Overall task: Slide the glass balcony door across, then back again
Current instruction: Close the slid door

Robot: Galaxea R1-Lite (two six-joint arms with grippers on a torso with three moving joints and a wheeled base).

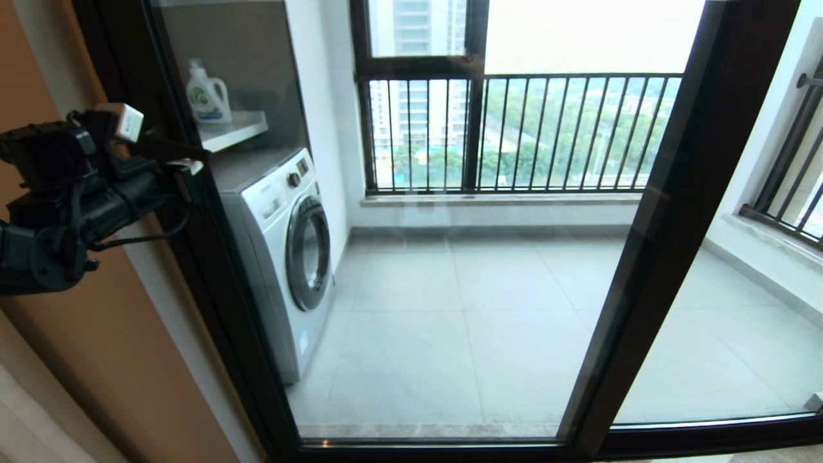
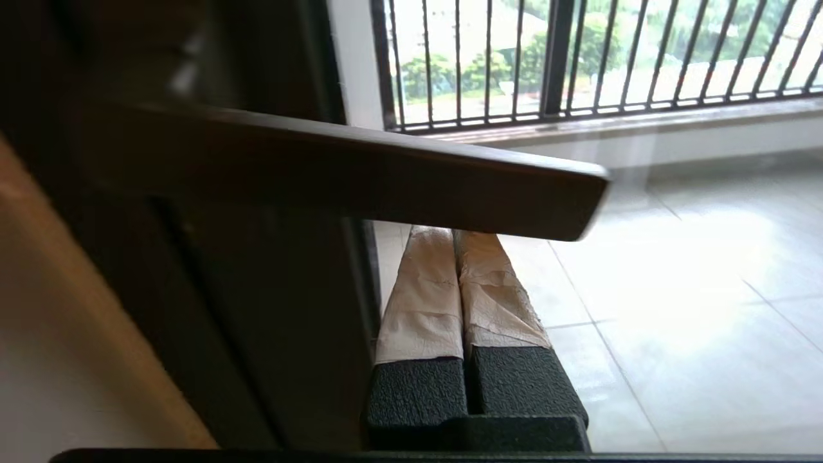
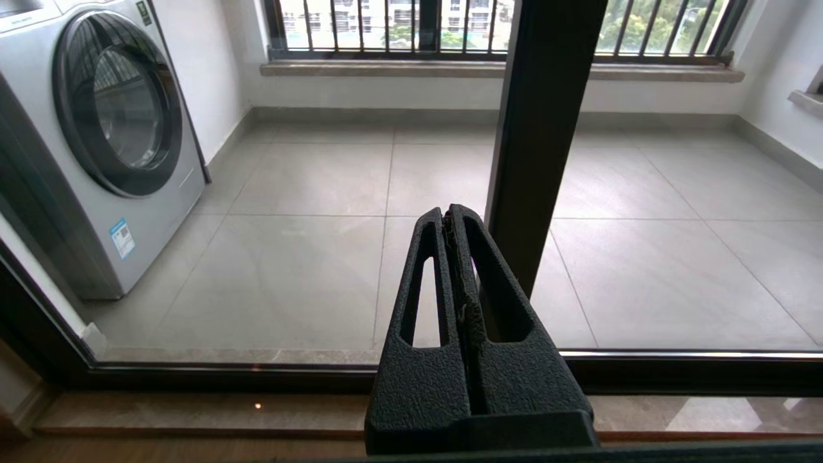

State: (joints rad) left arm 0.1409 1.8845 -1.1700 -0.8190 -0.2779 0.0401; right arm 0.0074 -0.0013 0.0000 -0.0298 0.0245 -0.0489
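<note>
The left gripper is clenched, its two tape-wrapped fingers pressed flat together with nothing between them, their tips tucked behind the dark bar handle that crosses the middle of the left wrist view. In the head view this gripper sits at the left edge of the frame, level with the handle on the left upright of the glass balcony door.

The door fills the centre of the head view, its left upright close against the tan wall at lower left, its right upright slanting down the right of the frame and overlapping a second dark-framed glass panel at the far right.

The right gripper is also clenched on nothing, hanging low before the door's bottom rail in the right wrist view, near an upright but not touching it. It does not show in the head view.

Through the glass lies a balcony floor of pale grey tiles. A white washing machine stands at centre left, under a shelf that carries a white detergent bottle. A black-barred railing runs along the top of the frame, with trees and towers beyond. Inside, a stone sill lies under the bottom rail.
</note>
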